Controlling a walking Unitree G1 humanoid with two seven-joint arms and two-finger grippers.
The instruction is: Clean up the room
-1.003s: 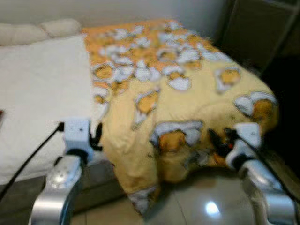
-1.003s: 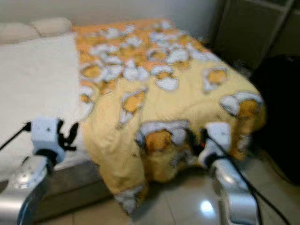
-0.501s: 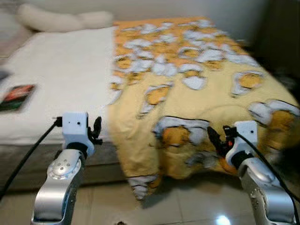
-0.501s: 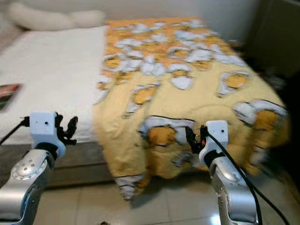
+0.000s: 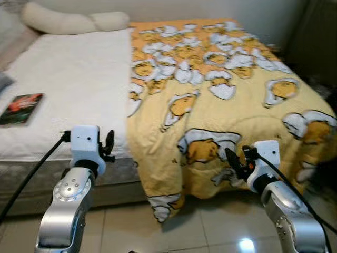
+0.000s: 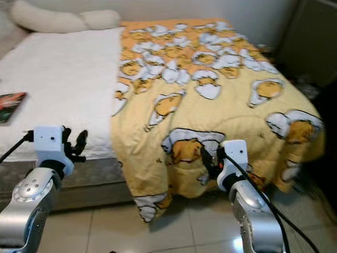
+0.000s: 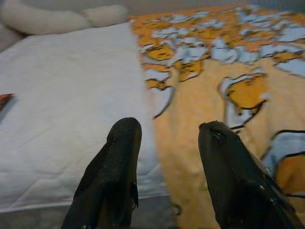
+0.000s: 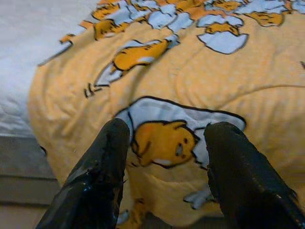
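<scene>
Yellow duvet (image 5: 231, 105) with a cartoon print, spread over only the right part of the bed, lying flat along its left edge, foot corner sagging over the mattress end down to the tiled floor (image 5: 210, 226). White mattress (image 5: 68, 89) bare on the left part; pillow (image 5: 73, 21) at the head, against the wall. Book (image 5: 21, 108) flat near the mattress's left edge. Left pincer (image 5: 109, 145) held before the mattress front, just left of the duvet's edge, released, gripping nothing. Right pincer (image 5: 234, 162) close before the hanging duvet front, likewise released and gripping nothing. By the look of it, tidying unfinished: duvet covering only part of the bed, book loose on the mattress.
</scene>
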